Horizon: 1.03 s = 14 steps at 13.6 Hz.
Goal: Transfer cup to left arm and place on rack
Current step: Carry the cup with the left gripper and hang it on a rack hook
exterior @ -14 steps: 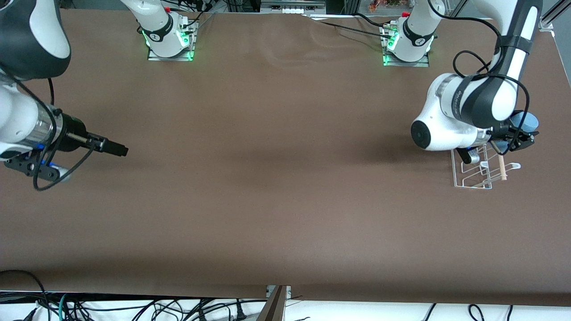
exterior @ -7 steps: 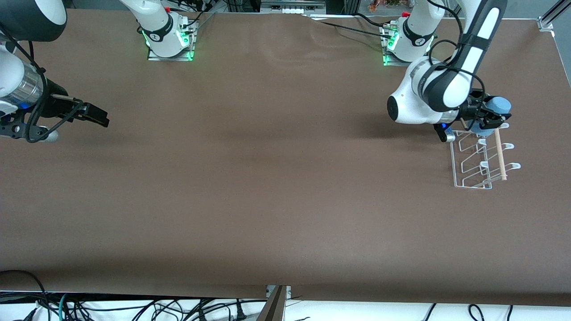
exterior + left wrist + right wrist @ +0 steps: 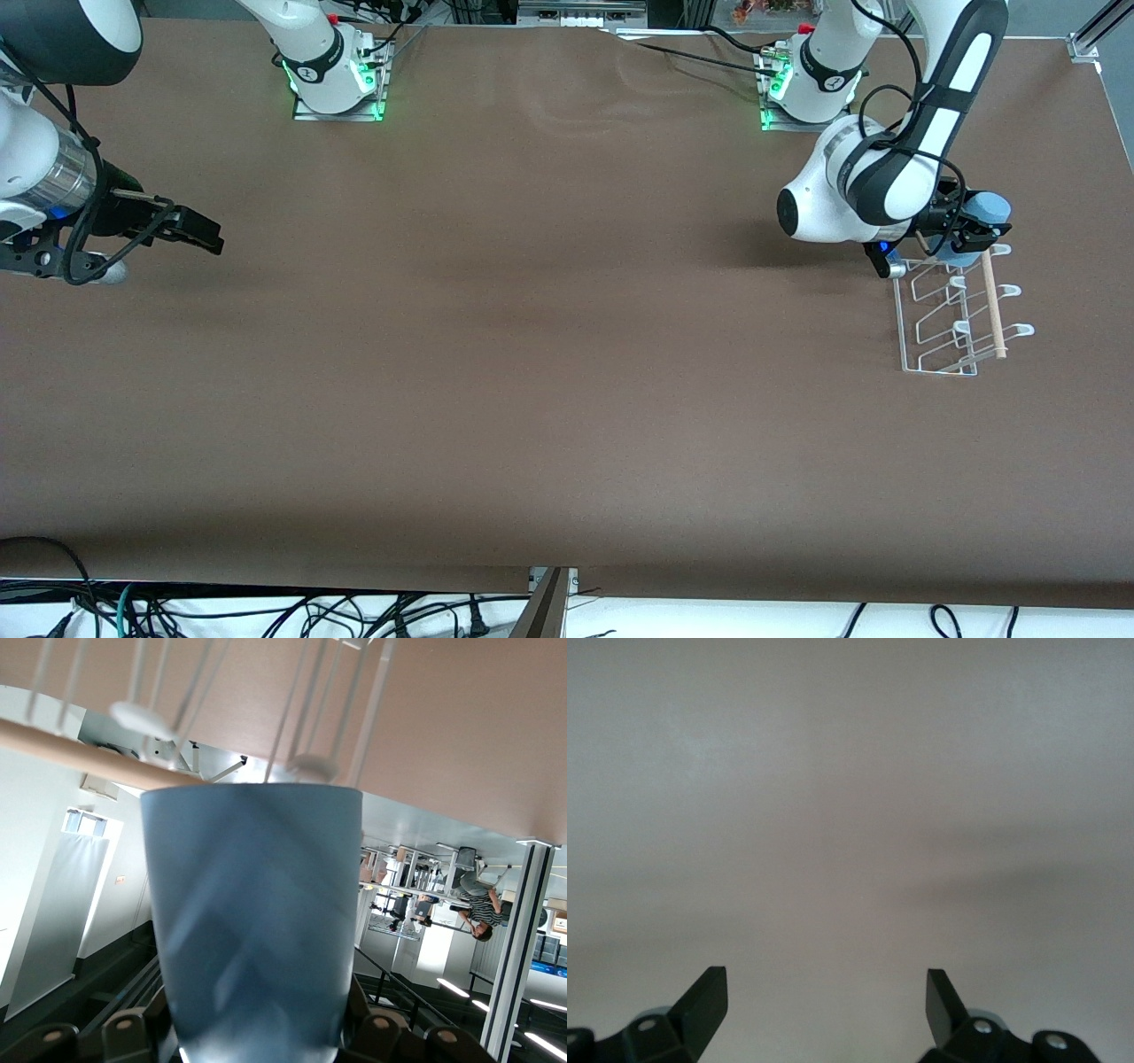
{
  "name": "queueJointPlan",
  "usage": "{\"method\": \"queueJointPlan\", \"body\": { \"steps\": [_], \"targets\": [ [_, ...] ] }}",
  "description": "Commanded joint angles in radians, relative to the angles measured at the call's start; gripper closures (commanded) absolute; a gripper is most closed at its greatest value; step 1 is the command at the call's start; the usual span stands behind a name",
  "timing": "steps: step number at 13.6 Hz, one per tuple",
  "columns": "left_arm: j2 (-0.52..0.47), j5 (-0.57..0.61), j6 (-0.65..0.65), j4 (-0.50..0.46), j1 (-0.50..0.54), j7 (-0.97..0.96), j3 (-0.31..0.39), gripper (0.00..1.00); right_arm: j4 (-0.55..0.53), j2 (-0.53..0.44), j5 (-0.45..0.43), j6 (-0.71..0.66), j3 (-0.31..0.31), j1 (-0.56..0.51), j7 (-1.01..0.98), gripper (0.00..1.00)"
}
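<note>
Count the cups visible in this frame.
1. A small light-blue plastic tumbler is gripped in the left claw, over the end of the white wire drying rack farthest from the front camera. None shows elsewhere on the brown table.

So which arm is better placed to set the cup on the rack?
Left. The left gripper holds the cup over the rack; the right gripper waits open at its own end.
</note>
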Motion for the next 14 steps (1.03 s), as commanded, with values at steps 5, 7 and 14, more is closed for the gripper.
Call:
{"method": "queueJointPlan", "body": {
  "steps": [5,7,14],
  "targets": [
    [0.014,0.078,0.018,-0.051,0.008,-0.093,-0.007,0.27,-0.012,-0.004,0.016,0.016,-0.008,0.011,-0.012,0.01],
    [0.011,0.092,0.015,-0.043,0.007,-0.095,-0.007,0.0,-0.012,-0.004,0.016,0.015,-0.008,0.01,-0.012,0.01],
    [-0.014,-0.042,0.016,0.098,0.033,-0.096,-0.006,0.0,-0.012,-0.004,0.016,0.016,-0.008,0.011,-0.012,0.01]
  ]
}}
